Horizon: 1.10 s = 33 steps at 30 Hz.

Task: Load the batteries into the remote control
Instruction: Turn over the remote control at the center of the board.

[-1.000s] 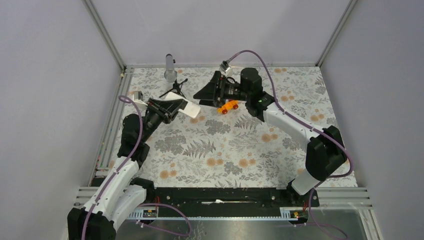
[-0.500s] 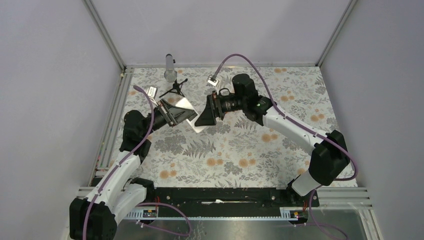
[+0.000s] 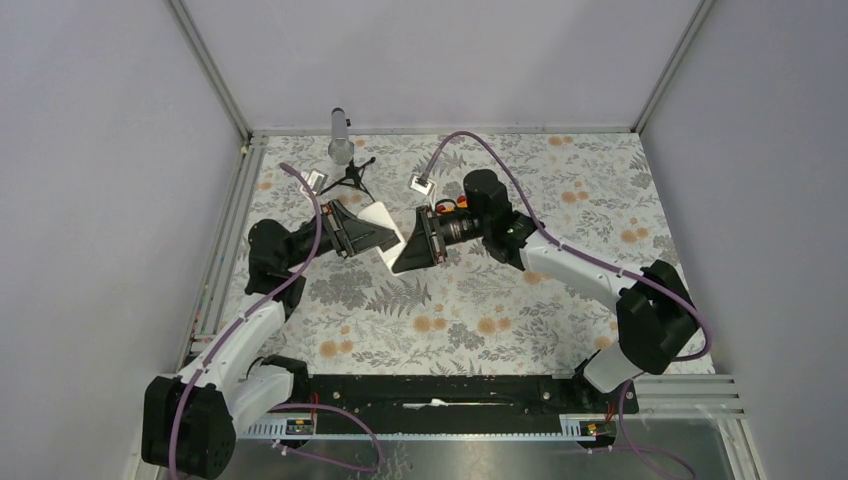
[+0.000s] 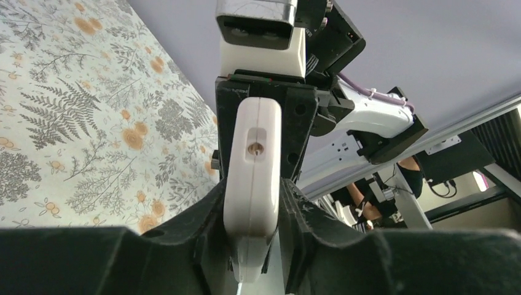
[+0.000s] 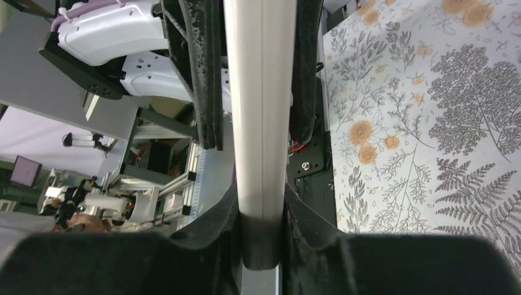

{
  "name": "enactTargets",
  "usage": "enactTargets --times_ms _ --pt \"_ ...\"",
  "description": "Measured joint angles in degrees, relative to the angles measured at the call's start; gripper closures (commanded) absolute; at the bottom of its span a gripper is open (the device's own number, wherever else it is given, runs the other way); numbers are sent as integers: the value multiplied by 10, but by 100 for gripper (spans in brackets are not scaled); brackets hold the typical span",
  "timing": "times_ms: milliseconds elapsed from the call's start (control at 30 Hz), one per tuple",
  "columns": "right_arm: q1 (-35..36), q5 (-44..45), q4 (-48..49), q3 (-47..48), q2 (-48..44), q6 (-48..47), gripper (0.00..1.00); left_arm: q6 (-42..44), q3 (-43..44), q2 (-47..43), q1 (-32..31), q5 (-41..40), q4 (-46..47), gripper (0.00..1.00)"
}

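The remote control (image 3: pixel 379 213) is a white handset held in the air between the two arms, over the back left of the table. My left gripper (image 3: pixel 386 233) is opening on one end of it. In the left wrist view the remote (image 4: pixel 254 161) shows edge-on, between my left fingers (image 4: pixel 203 212). My right gripper (image 3: pixel 401 254) is shut on the opposite end. The right wrist view shows the remote's white edge (image 5: pixel 261 123) clamped between my right fingers (image 5: pixel 301 227). The batteries are out of view.
A clear tube (image 3: pixel 340 136) stands at the back of the flowered mat, with a small black tripod-like piece (image 3: pixel 353 176) just in front of it. A bit of an orange toy (image 3: pixel 460 203) peeks from behind the right wrist. Metal rails (image 3: pixel 228 240) border the left side.
My right arm moved from over the orange toy to the remote, and its jaws closed on the free end. The left arm turned the remote toward it.
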Motion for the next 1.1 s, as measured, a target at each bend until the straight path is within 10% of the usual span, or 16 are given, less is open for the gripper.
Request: enactTargets --times_ms 167,567,1100 --pt "1 42 40 -32 -12 20 98 24 -3 -27 0 -8 -31 2" --pt "-8 469 -219 -53 -78 -66 96 237 2 -233 4 -323 -451 1" --pt "-3 883 -498 5 154 -121 100 329 64 -313 4 -487 -669 1"
